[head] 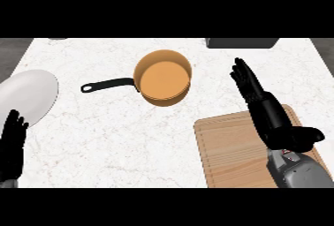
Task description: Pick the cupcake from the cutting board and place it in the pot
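Cupcake can't be made out anywhere: nothing shows on the bare part of the cutting board [228,154], and the pot [163,77] looks plain orange inside. If the cupcake is on the board, it can only be hidden under the right hand [277,121] or its forearm; cannot tell. The right hand lies over the board's far right part, fingers straight and pointing away from the robot, past the board's far edge, thumb sticking out to the right. It is open, with no hold on anything that shows. The pot sits on the counter [111,137], left of the right hand's fingertips and apart from them, beyond the board's far left corner. Its black handle [104,84] points left toward the white plate [26,97]. The left hand [12,143] rests open at the lower left edge, fingers up, just beside the plate and well apart from the board. The right hand is clearly nearer both board and pot, so my guess is that it does the job, carrying leftward and away to the pot.
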Controlling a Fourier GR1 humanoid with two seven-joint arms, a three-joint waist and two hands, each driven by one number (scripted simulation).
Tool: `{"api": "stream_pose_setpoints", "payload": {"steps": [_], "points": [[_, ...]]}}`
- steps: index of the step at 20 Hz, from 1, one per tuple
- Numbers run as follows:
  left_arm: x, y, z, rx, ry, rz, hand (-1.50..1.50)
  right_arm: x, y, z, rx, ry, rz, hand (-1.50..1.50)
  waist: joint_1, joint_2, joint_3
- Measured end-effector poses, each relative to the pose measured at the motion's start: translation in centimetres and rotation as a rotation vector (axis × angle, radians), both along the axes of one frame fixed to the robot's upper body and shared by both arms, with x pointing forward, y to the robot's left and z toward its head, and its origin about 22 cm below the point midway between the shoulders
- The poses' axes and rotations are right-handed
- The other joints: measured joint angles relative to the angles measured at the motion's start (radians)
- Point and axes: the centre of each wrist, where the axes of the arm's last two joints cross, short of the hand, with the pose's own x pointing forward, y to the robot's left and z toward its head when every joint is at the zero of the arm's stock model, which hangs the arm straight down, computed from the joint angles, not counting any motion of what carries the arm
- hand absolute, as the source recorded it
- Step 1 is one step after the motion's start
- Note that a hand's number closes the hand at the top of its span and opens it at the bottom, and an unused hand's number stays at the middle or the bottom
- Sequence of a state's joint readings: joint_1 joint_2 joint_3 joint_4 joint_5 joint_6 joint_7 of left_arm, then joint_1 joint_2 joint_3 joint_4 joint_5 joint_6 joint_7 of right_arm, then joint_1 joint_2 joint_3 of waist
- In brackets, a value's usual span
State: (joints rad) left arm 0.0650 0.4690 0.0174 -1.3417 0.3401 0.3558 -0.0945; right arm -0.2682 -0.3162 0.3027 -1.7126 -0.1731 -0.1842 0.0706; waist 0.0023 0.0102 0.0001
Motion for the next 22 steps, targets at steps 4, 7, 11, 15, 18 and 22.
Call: {"api": "stream_pose_setpoints", "payload": {"steps": [4, 7, 11, 15, 18, 22], "points": [[2.2, -1.5, 2.3, -0.007, -0.081, -0.078, 0.00, 1.7, -4.2, 0.0, 0.000, -0.030, 0.109, 1.50, 0.001, -0.001, 0.002], [4.0, -3.4, 4.4, -0.021, -0.157, -0.164, 0.00, 2.6, -7.0, 1.5, -0.113, -0.105, 0.212, 1.50, -0.003, -0.003, 0.003], [5.5, -6.0, 6.3, -0.060, -0.203, -0.268, 0.00, 3.4, -12.6, 0.2, -0.220, -0.163, 0.222, -1.50, 0.005, 0.007, 0.007], [6.4, -7.3, 8.1, -0.089, -0.208, -0.318, 0.00, 3.2, -17.7, -1.6, -0.161, -0.240, 0.281, -1.50, 0.015, 0.007, 0.009], [7.0, -8.4, 8.7, -0.093, -0.211, -0.324, 0.00, 3.0, -20.9, -1.2, -0.189, -0.276, 0.287, -1.50, 0.016, 0.005, 0.008], [7.3, -8.4, 9.3, -0.097, -0.203, -0.335, 0.00, 2.9, -23.5, 0.6, -0.323, -0.252, 0.300, -1.50, 0.021, 0.002, 0.005]]}}
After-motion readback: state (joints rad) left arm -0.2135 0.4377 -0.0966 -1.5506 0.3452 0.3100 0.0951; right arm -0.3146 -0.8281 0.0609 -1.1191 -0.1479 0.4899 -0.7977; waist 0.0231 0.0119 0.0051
